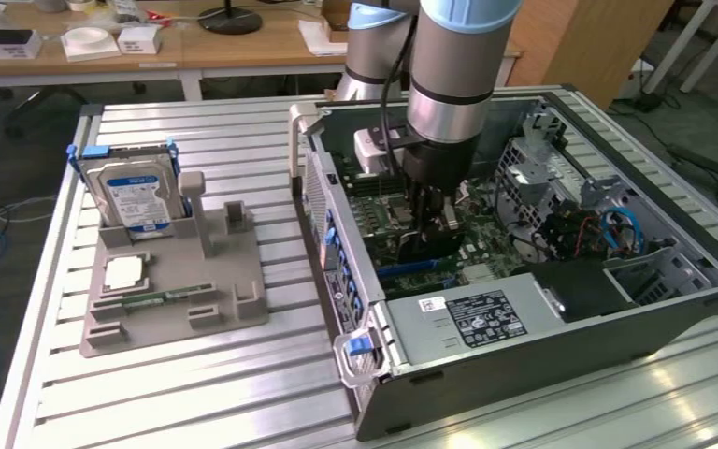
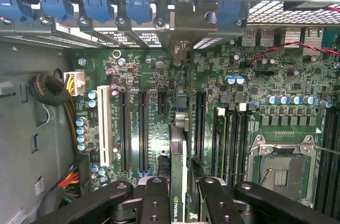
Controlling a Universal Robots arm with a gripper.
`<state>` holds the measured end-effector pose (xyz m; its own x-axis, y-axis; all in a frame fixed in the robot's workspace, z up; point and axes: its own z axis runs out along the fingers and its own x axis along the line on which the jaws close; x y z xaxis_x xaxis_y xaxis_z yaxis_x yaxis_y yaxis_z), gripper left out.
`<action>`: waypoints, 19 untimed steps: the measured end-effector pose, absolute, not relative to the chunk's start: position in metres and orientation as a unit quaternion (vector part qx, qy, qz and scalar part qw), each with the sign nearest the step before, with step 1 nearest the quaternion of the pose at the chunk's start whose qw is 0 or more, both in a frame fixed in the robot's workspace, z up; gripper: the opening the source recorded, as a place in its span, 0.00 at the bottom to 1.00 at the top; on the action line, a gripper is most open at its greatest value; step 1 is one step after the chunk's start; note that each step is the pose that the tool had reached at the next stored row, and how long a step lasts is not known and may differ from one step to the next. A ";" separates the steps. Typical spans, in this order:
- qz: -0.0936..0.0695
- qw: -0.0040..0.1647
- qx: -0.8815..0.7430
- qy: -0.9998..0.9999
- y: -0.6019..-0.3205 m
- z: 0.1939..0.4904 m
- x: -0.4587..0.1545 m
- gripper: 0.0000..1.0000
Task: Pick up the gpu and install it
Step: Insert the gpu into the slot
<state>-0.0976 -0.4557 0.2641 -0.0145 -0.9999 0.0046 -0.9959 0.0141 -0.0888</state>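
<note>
My gripper reaches down into the open computer case, over the motherboard. It is shut on the gpu, a dark thin card held upright on its edge between the fingers. In the wrist view the gpu appears edge-on, running along a black expansion slot, and its metal end bracket meets the case's rear slot openings. The black fingers of the gripper clamp the card from both sides. I cannot tell whether the card's lower edge sits in the slot.
On the table outside the case, a grey fixture holds a silver hard drive with a blue label, a small green memory stick and a white chip. The power supply, drive cage and cables crowd the case. The CPU socket lies beside the slots.
</note>
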 end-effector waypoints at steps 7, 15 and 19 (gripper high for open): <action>-0.034 0.030 -0.701 0.711 -0.456 0.263 -0.098 0.26; -0.034 0.030 -0.701 0.711 -0.456 0.260 -0.098 0.26; -0.034 0.030 -0.701 0.711 -0.456 0.258 -0.098 0.26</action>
